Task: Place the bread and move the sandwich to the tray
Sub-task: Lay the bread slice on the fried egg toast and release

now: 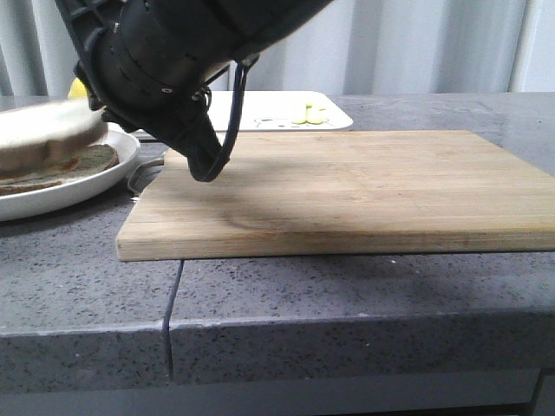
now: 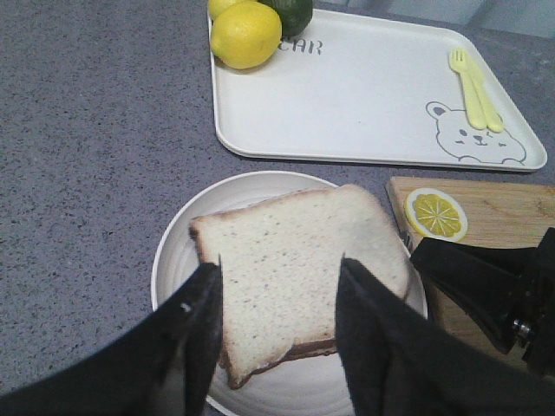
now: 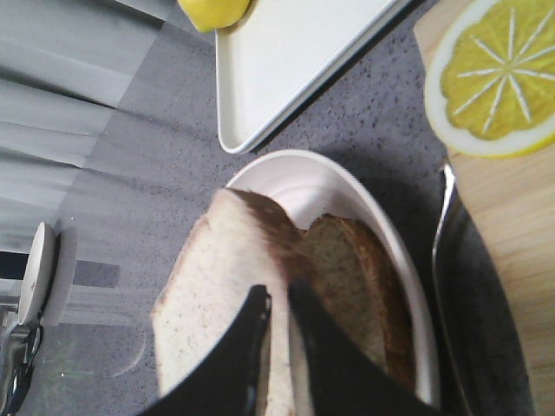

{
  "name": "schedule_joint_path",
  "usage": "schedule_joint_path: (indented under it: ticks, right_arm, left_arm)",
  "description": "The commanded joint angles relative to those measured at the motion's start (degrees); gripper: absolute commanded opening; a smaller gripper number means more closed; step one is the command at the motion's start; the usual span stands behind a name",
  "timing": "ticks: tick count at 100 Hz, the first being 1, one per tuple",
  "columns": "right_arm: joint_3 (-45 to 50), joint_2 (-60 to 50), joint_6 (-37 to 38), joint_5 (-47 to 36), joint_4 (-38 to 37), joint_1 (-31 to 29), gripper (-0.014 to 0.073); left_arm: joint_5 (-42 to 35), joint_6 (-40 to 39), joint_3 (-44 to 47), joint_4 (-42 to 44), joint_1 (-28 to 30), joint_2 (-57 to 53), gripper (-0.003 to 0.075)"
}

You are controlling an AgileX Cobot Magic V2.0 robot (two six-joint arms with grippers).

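My right gripper (image 3: 279, 299) is shut on the edge of the bread (image 3: 217, 295), a thick pale slice with a brown crust. It holds the slice just over the round white plate (image 3: 347, 191), above a browner slice of the sandwich (image 3: 355, 277); no egg shows. In the front view the bread (image 1: 43, 130) hangs blurred over the plate (image 1: 95, 178). My left gripper (image 2: 277, 286) is open above the bread (image 2: 295, 260), one finger on each side, touching nothing. The white tray (image 2: 373, 95) with the bear drawing lies beyond the plate.
A wooden cutting board (image 1: 347, 191) fills the table's middle, with a lemon slice (image 2: 436, 213) on its corner. A yellow lemon (image 2: 247, 35), a green fruit (image 2: 290, 10) and a small yellow fork (image 2: 473, 87) lie on the tray. A metal utensil (image 3: 442, 243) lies between plate and board.
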Motion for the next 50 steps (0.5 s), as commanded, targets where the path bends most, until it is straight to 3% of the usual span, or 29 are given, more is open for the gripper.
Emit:
schedule_joint_path:
  ticks: [1, 12, 41, 50]
  right_arm:
    - [-1.4, -3.2, -1.1, -1.8, -1.4, 0.0, 0.0148]
    - [-1.4, -3.2, -1.1, -2.4, -1.4, 0.0, 0.0188]
    - [-1.4, -5.8, -1.0, -5.6, -1.7, 0.0, 0.0188]
    - [-1.4, -8.3, -1.4, -6.2, -4.8, 0.0, 0.0188]
  left_arm:
    - [-3.7, 0.2, -2.0, -1.3, -0.1, -0.1, 0.0281]
    - [-3.6, 0.2, -2.0, -1.3, -0.1, -0.1, 0.0281]
    - [-3.5, 0.2, -2.0, -1.3, -0.1, -0.1, 0.0281]
    - [-3.5, 0.2, -2.0, -1.3, -0.1, -0.1, 0.0280]
